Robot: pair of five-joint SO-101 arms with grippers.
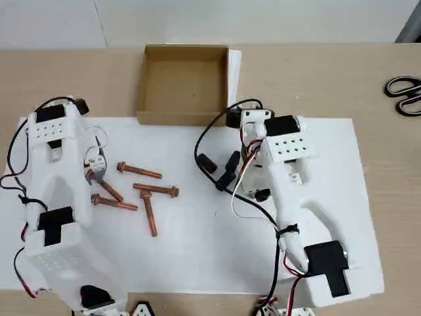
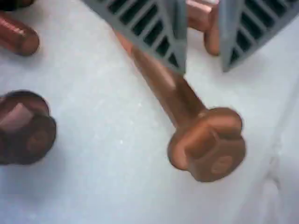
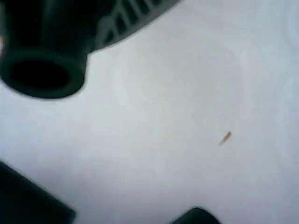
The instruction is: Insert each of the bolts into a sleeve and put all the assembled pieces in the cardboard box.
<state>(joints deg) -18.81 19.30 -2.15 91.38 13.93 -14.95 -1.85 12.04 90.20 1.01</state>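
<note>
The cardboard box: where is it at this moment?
In the high view the cardboard box stands at the far edge of the white sheet, a little left of centre, beyond the loose bolts.

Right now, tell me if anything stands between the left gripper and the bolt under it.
Nothing visible does. The left gripper sits directly over the bolt, one finger crossing its shaft; another bolt lies off to the side.

The left arm (image 1: 56,171) and right arm (image 1: 289,164) were white shells with black motor blocks (image 1: 325,260), trailing black and apparently red cables (image 1: 204,135).
</note>
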